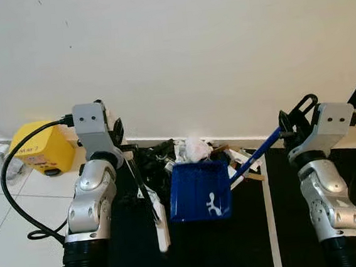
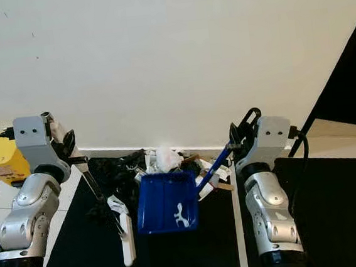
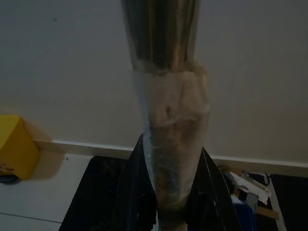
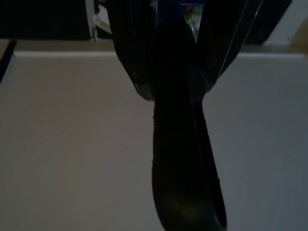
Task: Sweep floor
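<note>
A blue dustpan (image 1: 199,191) sits on the black mat, its mouth away from a heap of litter (image 1: 192,152) at the skirting. Its blue handle (image 1: 261,150) rises to my right gripper (image 1: 286,130), which is shut on the handle; the right wrist view has the dark handle end (image 4: 185,159) between the fingers. My left gripper (image 1: 119,142) is shut on the broom's pole (image 3: 171,139), taped and metal in the left wrist view. The broom's white head (image 1: 162,226) rests on the mat left of the dustpan. White crumpled paper tops the heap.
A plain white wall (image 1: 176,51) stands close ahead with a skirting board. A yellow box (image 1: 42,148) sits on the pale tiles at the left, beside a black cable (image 1: 13,193). The black mat (image 1: 202,251) covers the floor below, with another dark panel (image 2: 355,205) at the right.
</note>
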You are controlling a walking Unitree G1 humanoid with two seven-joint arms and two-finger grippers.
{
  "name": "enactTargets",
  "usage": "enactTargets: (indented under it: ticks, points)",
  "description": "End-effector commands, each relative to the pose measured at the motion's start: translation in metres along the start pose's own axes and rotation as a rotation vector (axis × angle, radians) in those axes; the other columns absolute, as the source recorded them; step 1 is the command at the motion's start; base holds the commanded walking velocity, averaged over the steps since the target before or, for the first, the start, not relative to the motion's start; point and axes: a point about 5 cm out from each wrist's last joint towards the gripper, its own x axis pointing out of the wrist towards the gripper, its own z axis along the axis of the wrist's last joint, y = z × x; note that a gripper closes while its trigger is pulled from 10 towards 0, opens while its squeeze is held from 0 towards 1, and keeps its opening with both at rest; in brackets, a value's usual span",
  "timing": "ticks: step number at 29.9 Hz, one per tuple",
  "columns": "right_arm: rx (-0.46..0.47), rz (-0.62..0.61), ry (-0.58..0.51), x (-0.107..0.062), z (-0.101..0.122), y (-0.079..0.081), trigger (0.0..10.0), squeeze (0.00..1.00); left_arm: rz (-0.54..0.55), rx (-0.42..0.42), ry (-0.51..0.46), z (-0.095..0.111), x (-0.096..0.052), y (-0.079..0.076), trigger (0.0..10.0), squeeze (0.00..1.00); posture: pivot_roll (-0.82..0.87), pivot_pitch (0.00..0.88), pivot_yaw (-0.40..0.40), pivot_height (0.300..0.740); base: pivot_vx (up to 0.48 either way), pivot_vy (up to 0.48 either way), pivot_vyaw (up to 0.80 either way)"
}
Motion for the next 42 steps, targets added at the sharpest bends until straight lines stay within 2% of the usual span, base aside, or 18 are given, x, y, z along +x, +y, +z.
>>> enactTargets:
  ticks: [1, 6, 7, 8, 10, 13, 15, 18, 20, 22, 23, 28, 32, 35, 39, 42]
  points:
    - [0.002, 0.026, -0.023, -0.001, 0.003, 0.002, 10.0, 0.0, 0.03, 0.033, -0.052, 0.008, -0.004, 0.004, 10.0, 0.0, 0.0, 0.16, 0.032, 0.74, 0.0, 0.0, 0.0]
    - [-0.014, 0.038, 0.002, -0.002, -0.004, -0.001, 10.0, 0.0, 0.03, 0.059, -0.056, 0.007, -0.007, 0.001, 10.0, 0.0, 0.02, 0.153, 0.03, 0.74, 0.0, 0.0, 0.0]
    - [-0.028, 0.038, 0.012, -0.002, -0.009, -0.005, 10.0, 0.0, 0.023, 0.064, -0.059, 0.005, -0.006, -0.003, 10.0, 0.0, 0.04, 0.139, 0.054, 0.74, 0.0, 0.0, 0.0]
    - [-0.078, 0.029, 0.035, -0.005, -0.019, -0.008, 10.0, 0.0, 0.001, 0.077, -0.05, -0.008, -0.006, -0.009, 10.0, 0.0, 0.01, 0.13, 0.091, 0.74, 0.0, 0.0, 0.0]
    - [-0.078, 0.029, 0.035, -0.005, -0.019, -0.008, 10.0, 0.0, 0.001, 0.077, -0.05, -0.008, -0.006, -0.009, 10.0, 0.0, 0.01, 0.13, 0.091, 0.74, 0.0, 0.0, 0.0]
    - [-0.094, 0.014, 0.052, -0.01, -0.03, -0.006, 10.0, 0.0, -0.031, 0.092, -0.026, -0.026, -0.009, -0.007, 10.0, 0.0, 0.01, 0.121, 0.04, 0.74, 0.0, 0.0, 0.0]
    - [-0.094, 0.014, 0.052, -0.01, -0.03, -0.006, 10.0, 0.0, -0.031, 0.092, -0.026, -0.026, -0.009, -0.007, 10.0, 0.0, 0.01, 0.121, 0.04, 0.74, 0.0, 0.0, 0.0]
    - [-0.172, 0.064, 0.127, -0.014, -0.048, -0.008, 10.0, 0.0, 0.005, 0.078, 0.035, -0.047, -0.013, 0.0, 10.0, 0.0, 0.02, 0.101, 0.031, 0.74, 0.0, 0.0, 0.0]
    - [-0.172, 0.064, 0.127, -0.014, -0.048, -0.008, 10.0, 0.0, 0.005, 0.078, 0.035, -0.047, -0.013, 0.0, 10.0, 0.0, 0.02, 0.101, 0.031, 0.74, 0.0, 0.0, 0.0]
    - [-0.172, 0.067, 0.185, -0.014, -0.06, -0.014, 10.0, 0.0, -0.008, 0.076, 0.102, -0.067, -0.018, 0.0, 10.0, 0.0, 0.02, 0.096, 0.036, 0.74, 0.0, 0.0, 0.0]
    - [-0.172, 0.067, 0.185, -0.014, -0.06, -0.014, 10.0, 0.0, -0.008, 0.076, 0.102, -0.067, -0.018, 0.0, 10.0, 0.0, 0.02, 0.096, 0.036, 0.74, 0.0, 0.0, 0.0]
    - [-0.15, 0.029, 0.248, -0.021, -0.079, -0.019, 10.0, 0.0, -0.057, 0.07, 0.192, -0.106, -0.028, -0.008, 10.0, 0.0, -0.02, 0.085, 0.059, 0.74, 0.0, 0.0, 0.0]
    - [-0.16, 0.034, 0.263, -0.022, -0.087, -0.015, 10.0, 0.0, -0.064, 0.07, 0.21, -0.115, -0.029, -0.008, 10.0, 0.0, -0.02, 0.085, 0.064, 0.74, 0.0, 0.0, 0.0]
    - [-0.152, 0.06, 0.28, -0.026, -0.097, -0.009, 10.0, 0.0, -0.026, 0.072, 0.248, -0.127, -0.028, -0.001, 10.0, 0.0, -0.03, 0.076, 0.069, 0.74, 0.0, 0.0, 0.0]
    - [-0.163, 0.082, 0.283, -0.029, -0.101, -0.005, 10.0, 0.0, 0.01, 0.066, 0.25, -0.131, -0.028, 0.008, 10.0, 0.0, -0.03, 0.072, 0.07, 0.74, 0.0, 0.0, 0.0]
    - [-0.172, 0.108, 0.286, -0.032, -0.103, -0.004, 10.0, 0.0, 0.01, 0.097, 0.236, -0.132, -0.029, 0.011, 10.0, 0.0, -0.03, 0.068, 0.068, 0.74, 0.0, 0.0, 0.0]
